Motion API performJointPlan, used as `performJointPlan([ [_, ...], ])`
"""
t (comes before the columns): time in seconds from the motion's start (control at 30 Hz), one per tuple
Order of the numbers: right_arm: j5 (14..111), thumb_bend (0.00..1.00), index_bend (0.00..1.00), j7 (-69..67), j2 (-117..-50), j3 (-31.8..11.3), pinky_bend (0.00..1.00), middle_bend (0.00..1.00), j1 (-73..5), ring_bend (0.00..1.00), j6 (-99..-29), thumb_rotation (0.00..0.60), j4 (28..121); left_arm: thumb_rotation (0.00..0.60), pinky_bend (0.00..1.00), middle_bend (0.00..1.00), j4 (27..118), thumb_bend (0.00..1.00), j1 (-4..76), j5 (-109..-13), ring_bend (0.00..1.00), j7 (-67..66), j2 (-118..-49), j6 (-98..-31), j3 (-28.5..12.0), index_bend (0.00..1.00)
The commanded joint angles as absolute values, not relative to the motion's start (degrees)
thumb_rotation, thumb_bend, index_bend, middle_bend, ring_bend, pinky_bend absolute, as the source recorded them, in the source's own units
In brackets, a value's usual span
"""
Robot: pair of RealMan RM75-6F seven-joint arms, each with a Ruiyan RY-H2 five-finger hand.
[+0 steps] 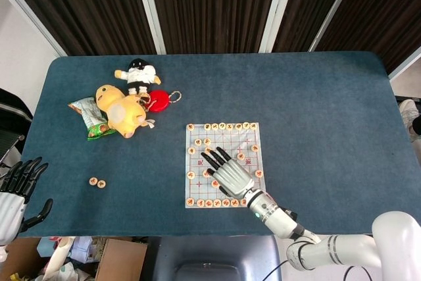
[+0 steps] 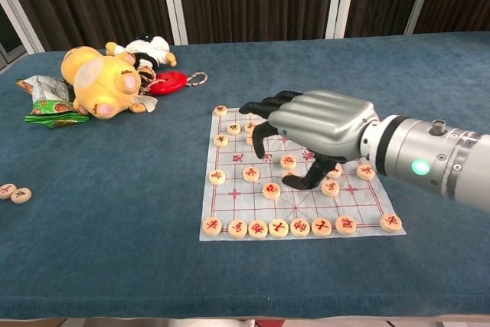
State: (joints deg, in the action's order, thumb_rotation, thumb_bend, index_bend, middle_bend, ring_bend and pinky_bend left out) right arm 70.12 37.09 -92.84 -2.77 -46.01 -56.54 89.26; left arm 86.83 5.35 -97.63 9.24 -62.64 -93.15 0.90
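Many round wooden discs point(image 2: 271, 190) dot the gridded sheet point(image 2: 230, 212) beneath the right hand point(image 2: 318, 129).

Chess board point(image 2: 230, 220): thin whitish sheet with a red grid, lying flat on blue cloth, a bit right of the middle. Round tan chess pieces point(image 2: 258, 229) with red or dark characters, all lying flat. 1 row along the near edge, another along the far edge, more scattered between. Right hand point(image 2: 321, 129) palm down over the middle of the sheet, fingers spread toward the far-left pieces, thumb tip down by 1 piece point(image 2: 330, 188).
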Motion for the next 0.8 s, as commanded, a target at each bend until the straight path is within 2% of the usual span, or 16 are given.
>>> performJointPlan([
  [0.03,75.5,0.47,0.47,32.9,-87.2,-1.6,0.00,0.10,-41.8,0.00,-63.9,0.600,94.9,0.600,0.01,0.00,86.9,0.40,5.5,-97.4,0.00,8.8,-62.8,-92.8,0.8,0.00],
  [0.2,81.0,0.47,0.40,30.6,-78.5,2.4,0.00,0.09,-34.3,0.00,-73.9,0.600,102.9,0.600,0.01,0.00,87.1,0.40,5.5,-97.2,0.00,8.1,-63.0,-92.6,0.8,0.00],
  [0.37,81.8,0.46,0.12,33.0,-71.7,7.4,0.00,0.00,-24.5,0.00,-84.5,0.600,108.2,0.600,0.01,0.00,87.1,0.40,5.3,-97.6,0.00,7.7,-63.1,-93.3,0.7,0.00],
  [0.43,82.5,0.45,0.09,28.8,-69.8,8.8,0.00,0.00,-20.5,0.00,-88.5,0.600,107.9,0.600,0.01,0.00,87.1,0.40,5.2,-97.7,0.00,7.3,-63.2,-93.4,0.8,0.00],
  [0.53,81.7,0.45,0.07,19.8,-68.0,8.5,0.00,0.00,-16.1,0.00,-92.5,0.600,105.1,0.600,0.01,0.00,87.2,0.40,5.3,-97.4,0.00,6.7,-63.4,-93.0,0.7,0.00],
  [0.67,81.7,0.45,0.01,17.1,-66.9,6.3,0.00,0.00,-14.0,0.00,-94.9,0.600,103.9,0.600,0.01,0.00,87.4,0.40,5.6,-97.0,0.00,5.7,-63.8,-92.0,0.6,0.00],
  [0.8,84.2,0.41,0.00,16.0,-66.9,6.2,0.00,0.00,-12.5,0.00,-95.3,0.600,103.2,0.600,0.01,0.00,87.4,0.40,5.7,-97.2,0.00,5.1,-64.2,-92.0,0.7,0.00],
])
